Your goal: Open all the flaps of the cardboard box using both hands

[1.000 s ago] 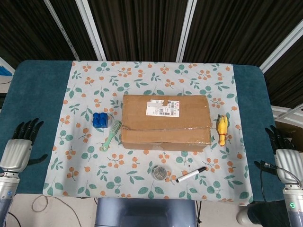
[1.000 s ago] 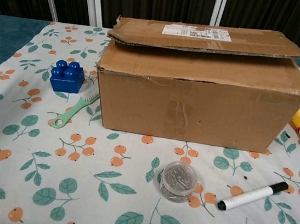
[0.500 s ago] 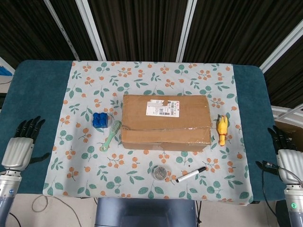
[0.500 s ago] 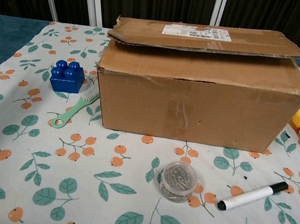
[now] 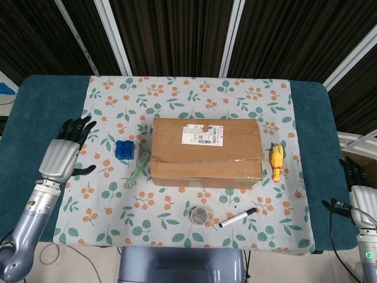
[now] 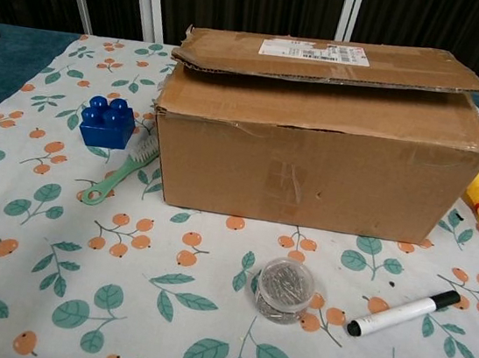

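The cardboard box (image 5: 206,151) stands in the middle of the floral cloth, its top flaps folded down. In the chest view the box (image 6: 313,153) shows its far top flap lying slightly raised over the near one. My left hand (image 5: 61,154) hovers left of the box, beyond the blue block, fingers spread and holding nothing. My right hand (image 5: 360,190) stays at the table's right edge, far from the box, fingers apart and empty. Only a fingertip of my left hand shows in the chest view.
A blue block (image 5: 123,149) and a green brush (image 5: 138,168) lie left of the box. A yellow toy (image 5: 276,160) lies on its right. A round clear container (image 5: 199,215) and a black-capped marker (image 5: 237,217) sit in front.
My left hand has risen and swung forward and right toward the box. My right hand has slipped slightly lower at the right edge. The box has not moved.
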Available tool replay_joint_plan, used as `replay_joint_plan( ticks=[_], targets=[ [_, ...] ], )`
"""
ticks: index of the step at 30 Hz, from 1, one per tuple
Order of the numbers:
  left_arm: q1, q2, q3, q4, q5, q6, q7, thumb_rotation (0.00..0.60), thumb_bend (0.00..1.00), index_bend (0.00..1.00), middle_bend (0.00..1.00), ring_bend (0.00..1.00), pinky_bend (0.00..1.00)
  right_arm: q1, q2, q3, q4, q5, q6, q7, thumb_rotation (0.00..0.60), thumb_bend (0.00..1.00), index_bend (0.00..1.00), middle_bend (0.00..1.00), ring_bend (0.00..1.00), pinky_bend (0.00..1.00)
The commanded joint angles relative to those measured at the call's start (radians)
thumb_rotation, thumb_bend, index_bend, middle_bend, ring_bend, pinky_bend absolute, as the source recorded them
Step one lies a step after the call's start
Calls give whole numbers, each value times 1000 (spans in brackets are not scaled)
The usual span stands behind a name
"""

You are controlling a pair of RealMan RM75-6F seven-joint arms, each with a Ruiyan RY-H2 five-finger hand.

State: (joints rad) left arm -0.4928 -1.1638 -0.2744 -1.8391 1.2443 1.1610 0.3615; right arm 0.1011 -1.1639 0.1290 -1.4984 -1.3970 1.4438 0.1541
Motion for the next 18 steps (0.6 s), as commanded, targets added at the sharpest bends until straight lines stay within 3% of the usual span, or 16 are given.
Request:
replay_joint_plan(
  ticks=[1,9,18],
  targets=[
    [-99,-40,-55,-23,-110,-80,80,600,51,0,0,0,0,0,1,0,-3,2,-4,3,600,74,0,0,0,194],
    [-239,-120,-72,-13,-230,-140,206,600,51,0,0,0,0,2,4,5,-7,19,-22,21,600,81,0,0,0,193],
    [-328,-179,-56,-27,-300,-144,272,600,52,0,0,0,0,1,7,12,-11,33,-31,32,600,85,0,0,0,193]
  ],
)
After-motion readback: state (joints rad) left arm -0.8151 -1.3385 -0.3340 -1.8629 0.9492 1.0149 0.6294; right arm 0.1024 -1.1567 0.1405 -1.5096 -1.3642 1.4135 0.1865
